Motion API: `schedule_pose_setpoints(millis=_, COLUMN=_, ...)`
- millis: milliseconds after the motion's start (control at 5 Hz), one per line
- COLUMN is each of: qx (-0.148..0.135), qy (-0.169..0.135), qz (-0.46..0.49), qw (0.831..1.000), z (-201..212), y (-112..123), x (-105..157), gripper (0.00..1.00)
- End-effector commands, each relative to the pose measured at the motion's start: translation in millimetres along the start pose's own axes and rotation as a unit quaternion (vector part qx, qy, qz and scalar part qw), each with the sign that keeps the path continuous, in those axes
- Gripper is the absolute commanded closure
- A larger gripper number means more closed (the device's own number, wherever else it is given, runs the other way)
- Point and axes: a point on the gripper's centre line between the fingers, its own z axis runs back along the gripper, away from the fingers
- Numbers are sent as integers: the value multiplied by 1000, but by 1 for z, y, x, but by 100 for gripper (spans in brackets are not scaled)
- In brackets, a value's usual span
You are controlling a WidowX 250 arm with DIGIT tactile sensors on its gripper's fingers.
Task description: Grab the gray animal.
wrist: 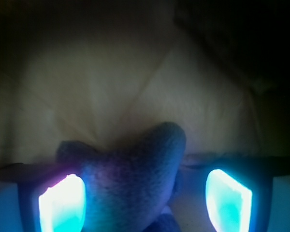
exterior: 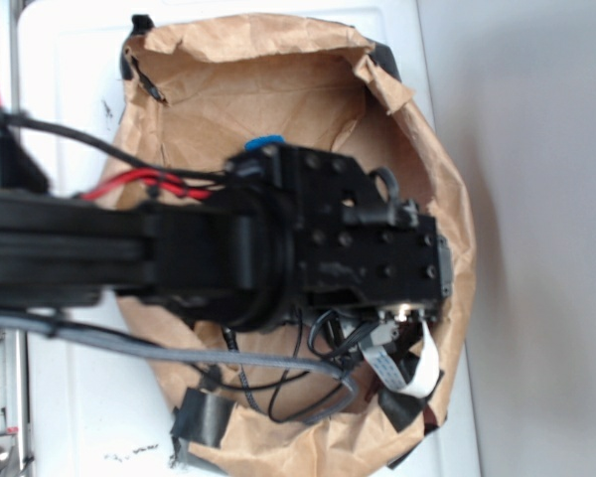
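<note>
Wrist view gives us the clearest read: the gray animal [wrist: 135, 179] sits low in the frame, right between the two glowing fingertips [wrist: 63, 205], on the crumpled paper floor of the bag. Our gripper [wrist: 145, 203] is spread wide. The left pad looks close against the plush, perhaps touching, while a gap shows beside the right pad, so we judge nothing is clamped yet. From the exterior view, our arm [exterior: 179, 248] reaches down into the brown paper bag [exterior: 278, 89] and hides the toy entirely.

We expect the toy to be light, soft and squashy, with a fuzzy surface that should grip well and nothing fragile about it. We think the rounded body is the place to pinch, since a pointed ear would fold and slip out.
</note>
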Motion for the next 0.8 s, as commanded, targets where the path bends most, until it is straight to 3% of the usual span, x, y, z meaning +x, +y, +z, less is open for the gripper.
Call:
schedule_pose_setpoints(millis=0, qx=57, qy=-24, qz=0, qw=998, z=31, y=-15, x=-13, gripper=100)
schedule_pose_setpoints(millis=400, qx=86, qy=-61, qz=38, qw=994, z=67, y=-14, x=-29, gripper=100)
schedule_pose_setpoints(millis=600, qx=99, qy=-108, qz=90, qw=985, z=101, y=-11, x=-37, gripper=100)
